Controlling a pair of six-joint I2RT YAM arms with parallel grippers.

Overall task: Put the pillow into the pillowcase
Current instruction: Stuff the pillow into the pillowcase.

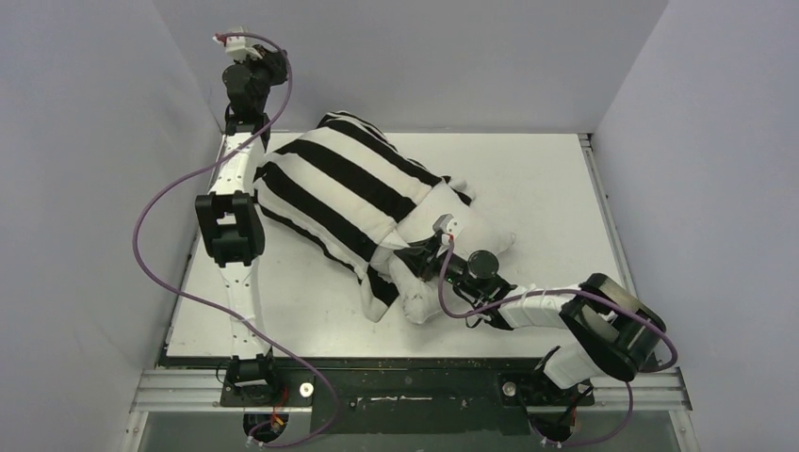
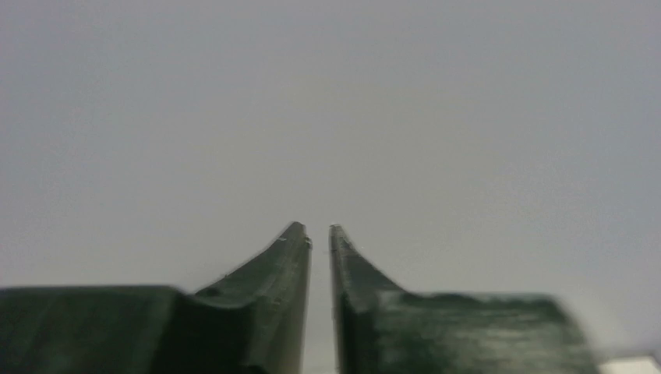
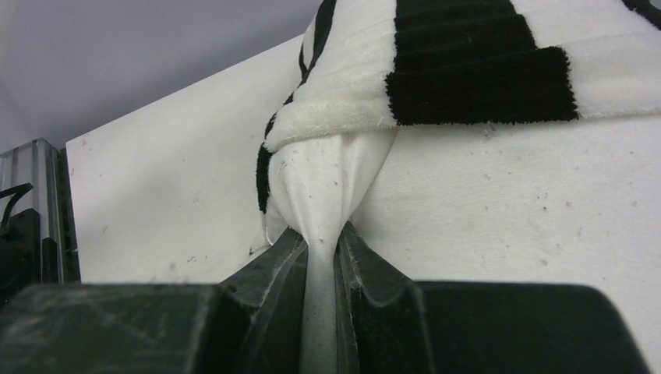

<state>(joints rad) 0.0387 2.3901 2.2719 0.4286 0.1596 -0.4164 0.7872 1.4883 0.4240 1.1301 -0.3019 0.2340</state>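
The black-and-white striped pillowcase lies slantwise across the table's middle, covering most of the pillow. The pillow's off-white end sticks out of the case's near right opening. My right gripper is shut on a bunched fold of the pillow's white fabric just below the pillowcase's hem; the fold passes between the right gripper's jaws. My left gripper is raised at the far left corner, away from the cloth. In its wrist view the left gripper is shut and empty, facing a bare grey wall.
The white table top is boxed in by grey walls on the left, back and right. A metal rail with both arm bases runs along the near edge. Purple cables loop beside the left arm.
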